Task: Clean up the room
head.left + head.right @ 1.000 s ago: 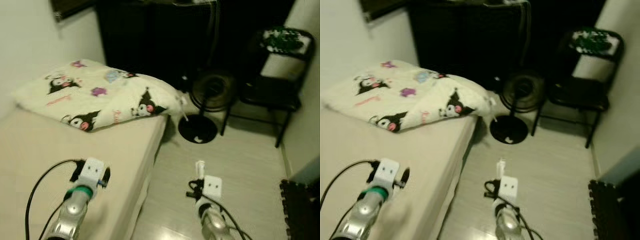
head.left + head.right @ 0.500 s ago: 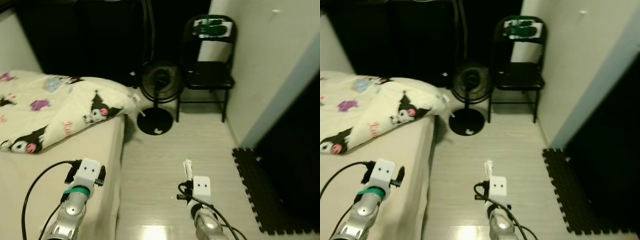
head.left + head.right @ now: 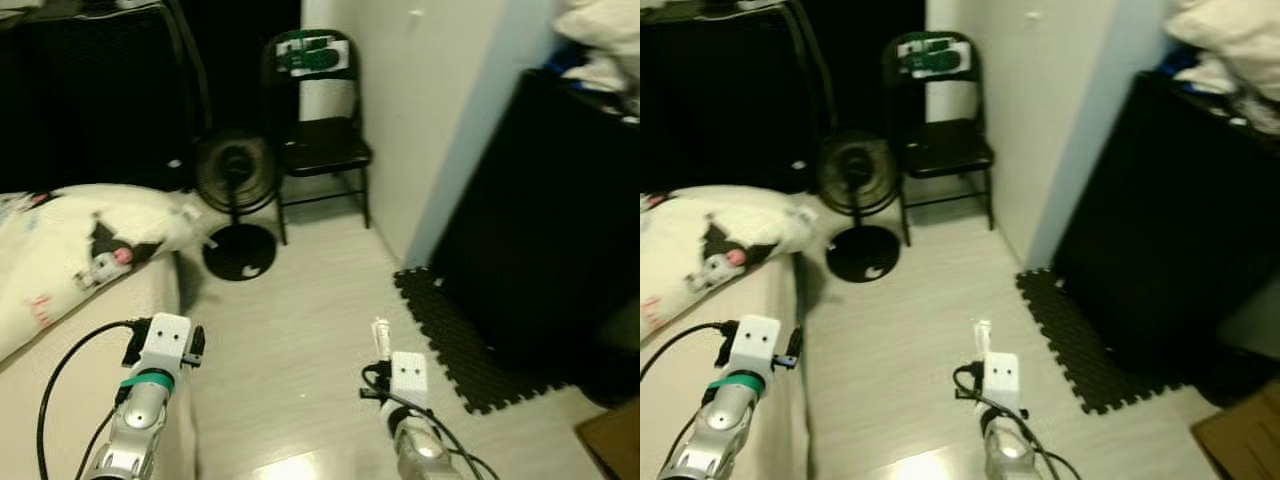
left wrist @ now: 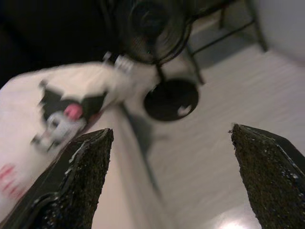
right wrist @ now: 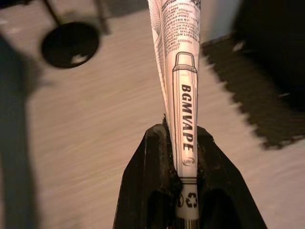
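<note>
Wide-apart left tool (image 4: 171, 176) fingers (image 4: 78, 183) over bed edge (image 4: 121, 191), fan (image 4: 157, 28) beyond

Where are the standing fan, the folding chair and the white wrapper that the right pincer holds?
standing fan (image 3: 236, 170), left eye view, on the round head.
folding chair (image 3: 322, 157), left eye view, on the black seat.
white wrapper (image 5: 183, 81), right wrist view, on its printed side, above the right pincer (image 5: 181, 157) shut on it.

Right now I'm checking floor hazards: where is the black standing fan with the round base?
In the left eye view the black standing fan stands on the pale floor left of centre, between the bed's cartoon-print pillow and the black folding chair.
</note>
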Robot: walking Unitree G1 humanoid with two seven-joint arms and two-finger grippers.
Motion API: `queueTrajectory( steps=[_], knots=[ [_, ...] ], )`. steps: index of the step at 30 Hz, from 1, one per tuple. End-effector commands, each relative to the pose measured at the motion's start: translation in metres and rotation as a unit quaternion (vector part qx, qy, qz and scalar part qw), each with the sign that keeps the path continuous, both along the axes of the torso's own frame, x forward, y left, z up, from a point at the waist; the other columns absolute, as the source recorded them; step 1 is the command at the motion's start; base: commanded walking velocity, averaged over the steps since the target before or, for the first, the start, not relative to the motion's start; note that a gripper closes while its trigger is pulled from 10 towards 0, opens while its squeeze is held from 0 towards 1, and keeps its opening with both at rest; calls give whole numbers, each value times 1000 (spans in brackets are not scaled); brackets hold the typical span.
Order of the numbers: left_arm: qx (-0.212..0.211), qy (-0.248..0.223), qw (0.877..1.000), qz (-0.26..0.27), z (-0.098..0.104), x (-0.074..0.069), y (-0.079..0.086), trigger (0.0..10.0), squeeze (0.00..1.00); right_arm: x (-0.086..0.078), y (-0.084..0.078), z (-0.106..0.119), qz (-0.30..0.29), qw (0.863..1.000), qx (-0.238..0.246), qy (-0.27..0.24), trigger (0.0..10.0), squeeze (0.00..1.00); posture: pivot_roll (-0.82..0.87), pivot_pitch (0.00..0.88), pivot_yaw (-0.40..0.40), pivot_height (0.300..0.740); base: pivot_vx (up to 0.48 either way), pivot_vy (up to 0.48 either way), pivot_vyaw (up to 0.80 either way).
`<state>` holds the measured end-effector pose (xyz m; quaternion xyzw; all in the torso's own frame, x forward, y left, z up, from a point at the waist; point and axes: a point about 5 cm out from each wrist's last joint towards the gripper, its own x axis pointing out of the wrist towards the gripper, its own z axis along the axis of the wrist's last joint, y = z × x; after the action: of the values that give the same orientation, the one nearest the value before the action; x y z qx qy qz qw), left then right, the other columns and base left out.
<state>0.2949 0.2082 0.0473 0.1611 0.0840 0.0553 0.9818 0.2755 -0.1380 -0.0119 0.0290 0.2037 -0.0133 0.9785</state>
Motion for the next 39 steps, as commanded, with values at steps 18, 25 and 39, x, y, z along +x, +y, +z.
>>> queueTrajectory(
  steps=[18, 25, 39],
  knots=[
    [-25, 2, 998, -54, -8, 0, -25, 10000, 0, 0, -7, -1, -24, 1000, 8, 8, 10000, 0, -3, 0, 51, 740, 0, 0, -800],
    [-43, 12, 998, -45, -13, -7, -23, 10000, 0, 4, -5, 3, -8, 1000, -3, 2, 10000, 0, 22, 0, 16, 740, 0, 0, -800],
    [-25, 23, 998, -43, -14, -9, -14, 10000, 0, 0, -13, -1, -14, 1000, -13, 7, 10000, 0, 33, 0, 32, 740, 0, 0, -800]
  ],
)
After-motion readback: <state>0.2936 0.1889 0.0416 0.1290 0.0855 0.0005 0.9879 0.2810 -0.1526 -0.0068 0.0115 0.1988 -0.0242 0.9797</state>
